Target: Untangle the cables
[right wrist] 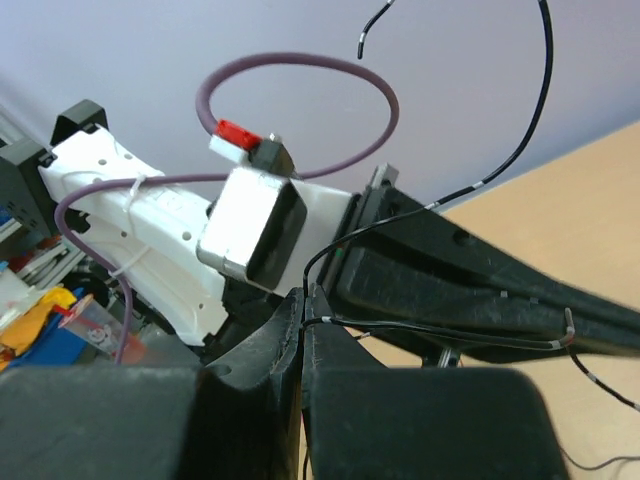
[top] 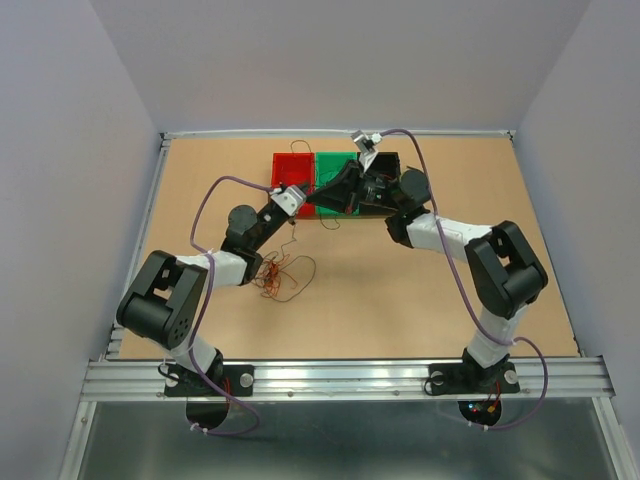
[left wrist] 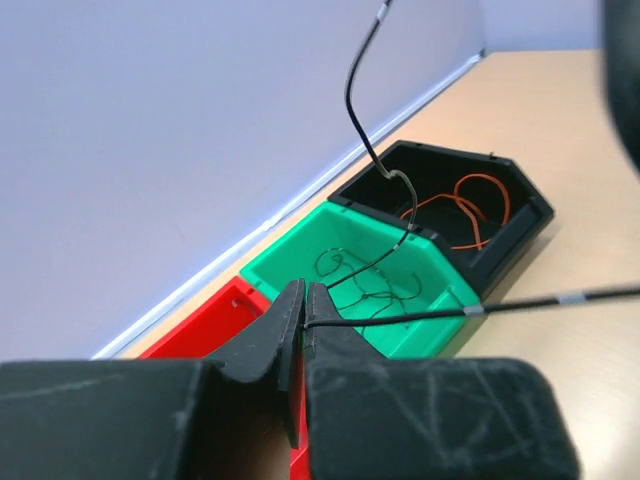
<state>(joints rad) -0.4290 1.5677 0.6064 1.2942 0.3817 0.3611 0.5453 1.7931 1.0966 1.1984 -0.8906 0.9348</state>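
My left gripper [top: 343, 188] reaches over the bins, and in the left wrist view [left wrist: 303, 302] it is shut on a thin black cable [left wrist: 420, 316] that runs off to the right. My right gripper [top: 368, 182] meets it above the bins. Seen from its own wrist [right wrist: 304, 306], it is shut on the same black cable [right wrist: 391, 325], whose free end arcs upward. A clump of orange-red and dark cables [top: 282, 275] lies on the table beside the left arm. Dark wires [left wrist: 368, 285] lie in the green bin and orange ones [left wrist: 468, 208] in the black bin.
Three bins stand in a row at the table's far edge: red [top: 290, 166], green [top: 330, 163] and black [top: 390, 208]. The left arm's white wrist housing [right wrist: 250, 230] and black fingers [right wrist: 480, 290] fill the right wrist view. Walls close in the table on three sides.
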